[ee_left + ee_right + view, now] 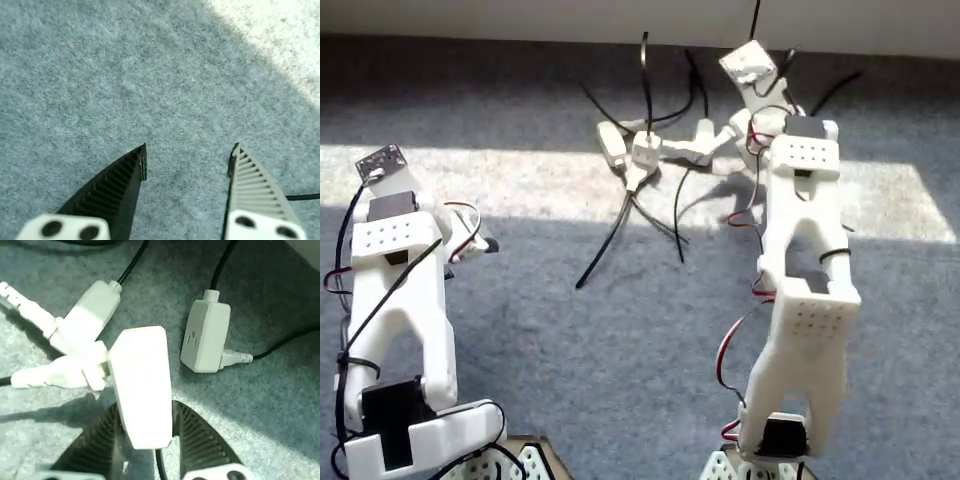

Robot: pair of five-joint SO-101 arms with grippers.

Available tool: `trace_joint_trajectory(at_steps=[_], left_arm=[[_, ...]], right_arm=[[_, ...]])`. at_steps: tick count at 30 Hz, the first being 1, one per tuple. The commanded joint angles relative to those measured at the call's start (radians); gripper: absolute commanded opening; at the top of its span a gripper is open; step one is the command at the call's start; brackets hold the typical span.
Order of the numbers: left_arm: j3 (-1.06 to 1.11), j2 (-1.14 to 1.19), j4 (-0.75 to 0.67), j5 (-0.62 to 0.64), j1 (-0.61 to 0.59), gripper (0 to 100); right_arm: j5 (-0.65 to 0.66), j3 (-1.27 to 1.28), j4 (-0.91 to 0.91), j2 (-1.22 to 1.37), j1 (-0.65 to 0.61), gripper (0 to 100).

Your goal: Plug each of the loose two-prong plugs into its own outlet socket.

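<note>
White plastic socket block [142,380] held in the right tool [147,407], jaws nearly shut. Touching the block's side, a white plug [55,376] held up off the grey fabric of the counter [620,350]; prongs hidden, so seated fully or only partway, impossible to tell. Just beside and clear of the tool, a second socket block [205,337], slotted face showing, with a black cord [222,265] running off. Beyond the plug, another white connector [90,310] lying on the fabric below it, with more black cords fanning out of the cluster in the high view. Well apart, over bare fabric, the left tool [189,160] spread wide and holding nothing. Judged as the joining step for the last pair: block in hand, plug at its face. Probably calls next for letting go of the joined pair. Second socket block already has a plug in it.
</note>
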Motion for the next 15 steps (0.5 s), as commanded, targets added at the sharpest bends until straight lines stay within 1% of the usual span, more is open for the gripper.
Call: trace_joint_trajectory(at_steps=[1,2,4,8,9,11,13,15], left_arm=[[0.028,-0.03,-0.055,-0.006,0.041,27],[0.041,-0.03,-0.077,-0.006,0.041,27],[0.061,-0.031,-0.11,-0.006,0.044,27],[0.067,-0.031,-0.12,-0.006,0.045,27],[0.067,-0.031,-0.12,-0.006,0.045,27],[0.067,-0.031,-0.12,-0.006,0.045,27],[0.067,-0.031,-0.12,-0.006,0.045,27],[0.067,-0.031,-0.12,-0.006,0.047,27]], right_arm=[[-0.123,-0.406,0.018,0.182,0.044,0.8],[-0.146,-0.483,0.018,0.237,0.054,0.8],[-0.147,-0.598,0.022,0.352,0.067,0.8],[-0.117,-0.638,0.016,0.483,0.09,1.9],[-0.12,-0.638,0.016,0.493,0.096,4.0],[-0.123,-0.638,0.019,0.509,0.101,11.9],[-0.161,-0.639,0.018,0.521,0.101,20.3],[-0.201,-0.645,0.016,0.521,0.099,25.5]])
